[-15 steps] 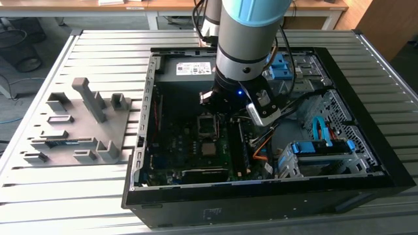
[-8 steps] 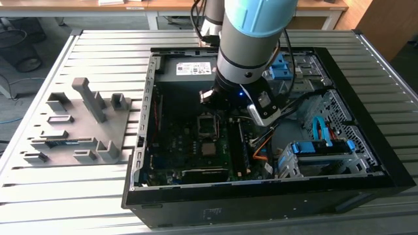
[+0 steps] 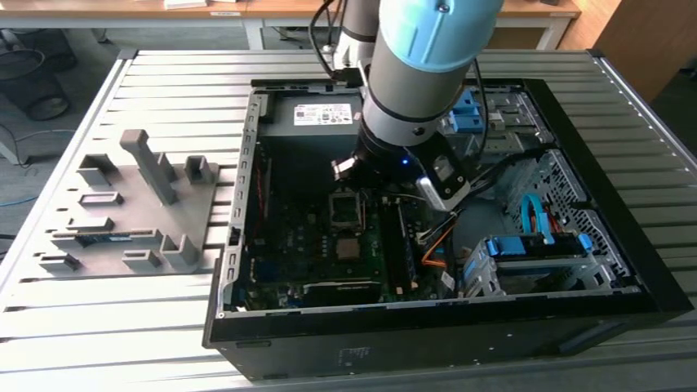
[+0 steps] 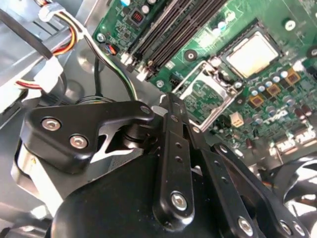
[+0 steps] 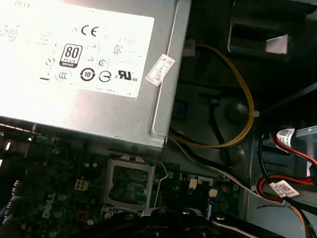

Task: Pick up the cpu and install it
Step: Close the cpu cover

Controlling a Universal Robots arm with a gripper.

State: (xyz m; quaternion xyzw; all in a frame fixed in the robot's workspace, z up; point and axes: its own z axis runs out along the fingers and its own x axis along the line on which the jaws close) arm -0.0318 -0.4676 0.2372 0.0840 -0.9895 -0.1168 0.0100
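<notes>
Cpu (image 3: 346,247) lies flat on the motherboard (image 3: 310,261) inside the open computer case (image 3: 610,269) in the exterior view, its pale metal face up, near the middle of the board. The arm reaches down into the case, and the gripper (image 3: 378,186) hangs low over the board just beyond the cpu, on the side towards the grey power-supply box (image 3: 316,114). From here I cannot tell whether the gripper is wide, narrow or holding anything. A grey fixture block (image 3: 130,212) sits on the slatted table (image 3: 163,82) at the exterior view's left, well apart from the case.

In the second wrist view the cpu (image 4: 252,54) sits square in its socket, uncovered. Beside it the metal socket frame (image 4: 203,94) stands swung up, between the chip and the gripper (image 4: 171,106). The black linkage hides the tips, so the grip cannot be told here either. The long memory slots (image 4: 168,29) run alongside the socket.

In the first wrist view the power-supply box (image 5: 99,74) lies just above the board, with the raised socket frame (image 5: 129,183) below its edge and a yellow cable (image 5: 242,99) looping beside it.
</notes>
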